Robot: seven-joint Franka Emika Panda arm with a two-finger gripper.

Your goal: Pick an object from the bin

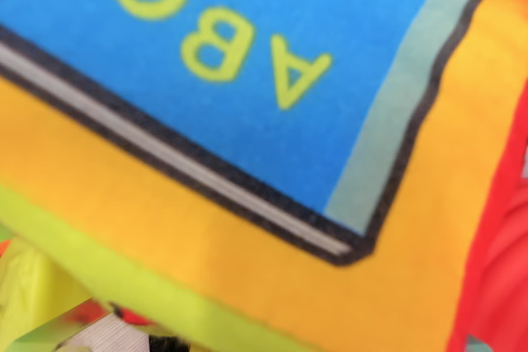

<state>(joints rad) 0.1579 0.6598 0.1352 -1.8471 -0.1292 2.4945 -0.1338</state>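
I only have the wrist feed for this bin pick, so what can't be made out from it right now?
- Jaws: not in the wrist view at all, so open or shut is unknown.
- Bin: its walls and floor are hidden by the printed item filling the frame.
- That item: cut off by every edge, overall shape unclear.
- Bottom-left corner clutter: blurred, unidentifiable.

Bright, even light; no walls, floor or furniture discernible.

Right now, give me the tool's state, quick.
Tool: not in the wrist view, so its state cannot be told. The picture is filled by an orange cloth item printed with a blue ABC book.
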